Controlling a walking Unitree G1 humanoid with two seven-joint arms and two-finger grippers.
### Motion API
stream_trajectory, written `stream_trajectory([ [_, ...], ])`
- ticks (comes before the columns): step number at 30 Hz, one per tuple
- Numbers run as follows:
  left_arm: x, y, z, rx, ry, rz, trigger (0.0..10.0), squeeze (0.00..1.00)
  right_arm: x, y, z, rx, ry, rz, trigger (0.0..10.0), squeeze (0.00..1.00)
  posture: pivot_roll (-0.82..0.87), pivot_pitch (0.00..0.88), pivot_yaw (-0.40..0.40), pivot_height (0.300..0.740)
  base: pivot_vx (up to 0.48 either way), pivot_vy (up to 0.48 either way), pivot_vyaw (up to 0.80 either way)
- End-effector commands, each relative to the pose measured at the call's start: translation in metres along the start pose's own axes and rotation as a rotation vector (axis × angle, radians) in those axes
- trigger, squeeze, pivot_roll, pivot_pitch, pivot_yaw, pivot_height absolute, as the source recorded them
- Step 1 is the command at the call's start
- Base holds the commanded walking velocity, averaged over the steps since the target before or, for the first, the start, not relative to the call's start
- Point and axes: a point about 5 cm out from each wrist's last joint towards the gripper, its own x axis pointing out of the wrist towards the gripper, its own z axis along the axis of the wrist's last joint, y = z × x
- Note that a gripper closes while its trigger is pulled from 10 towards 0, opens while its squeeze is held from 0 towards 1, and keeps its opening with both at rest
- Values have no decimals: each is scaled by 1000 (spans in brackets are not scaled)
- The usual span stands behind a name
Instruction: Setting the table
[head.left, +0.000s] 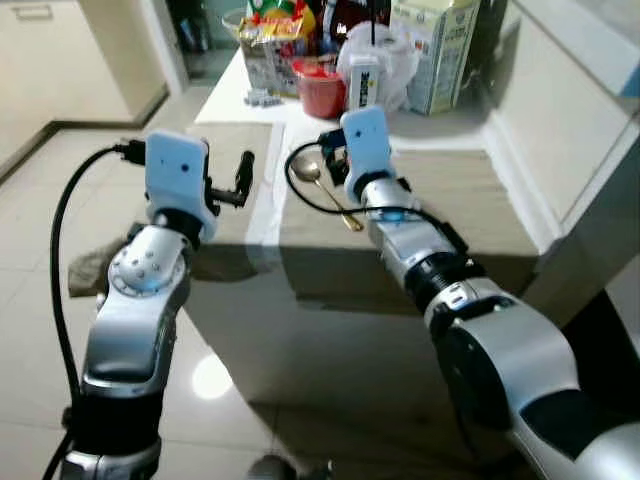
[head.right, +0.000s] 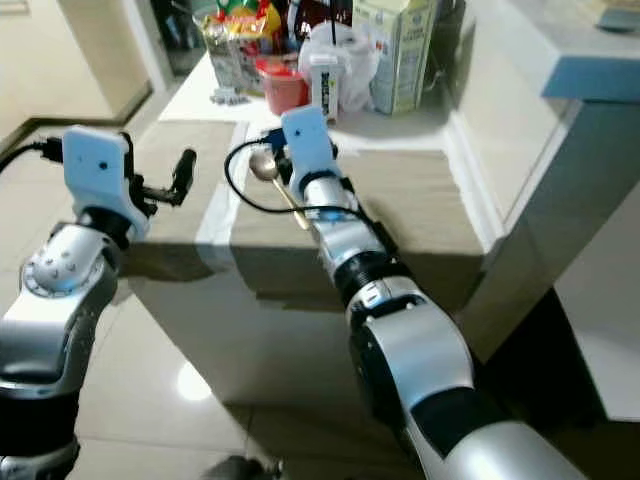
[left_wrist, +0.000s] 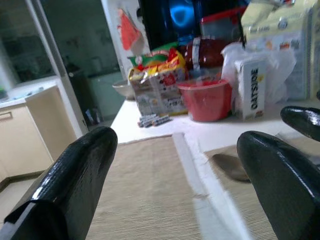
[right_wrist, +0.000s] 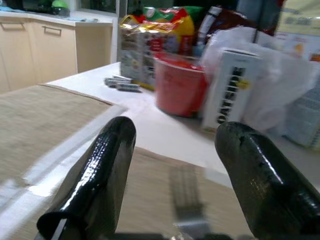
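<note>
A metal spoon (head.left: 320, 185) lies on the right woven placemat (head.left: 460, 200), its bowl toward the left mat and its gold handle pointing toward me. My right gripper (right_wrist: 177, 132) hovers open above a fork, to the right of the spoon, fingers spread and empty. A second woven placemat (head.left: 235, 160) covers the table's left part, with a white strip between the two mats. My left gripper (head.left: 243, 175) is open and empty, held above the left mat's near edge. In the left wrist view the spoon's bowl (left_wrist: 230, 166) lies beside the right-hand finger.
At the back of the table stand a red cup (head.left: 320, 95), a white carton (head.left: 365, 88) in front of a plastic bag, snack packs (head.left: 275, 35), a tall box (head.left: 435, 50) and small batteries (head.left: 262, 98). A raised counter (head.left: 570, 120) borders the right. Tiled floor (head.left: 40, 200) lies left.
</note>
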Motion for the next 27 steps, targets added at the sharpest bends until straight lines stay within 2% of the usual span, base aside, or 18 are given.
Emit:
stream_trajectory([
  [1, 0, 3, -1, -1, 3, 21, 10000, 0, 4, 4, 16, 10, -51, 11, 10000, 0, 80, 18, 50, 740, 0, -289, 0],
  [10, -1, 7, -3, 15, 13, 51, 10000, 0, 3, 9, 12, 15, -41, 37, 10000, 0, 81, 22, 46, 740, 0, 0, 0],
  [19, -2, 6, -3, 12, 13, 52, 10000, 0, 1, 19, 3, 44, 14, 96, 10000, 0, 85, 29, 47, 740, 0, 0, 0],
  [27, -8, 9, -3, 24, 23, 59, 10000, 0, 9, 17, 25, 79, -7, 69, 10000, 0, 135, 39, 39, 740, 0, 0, 0],
])
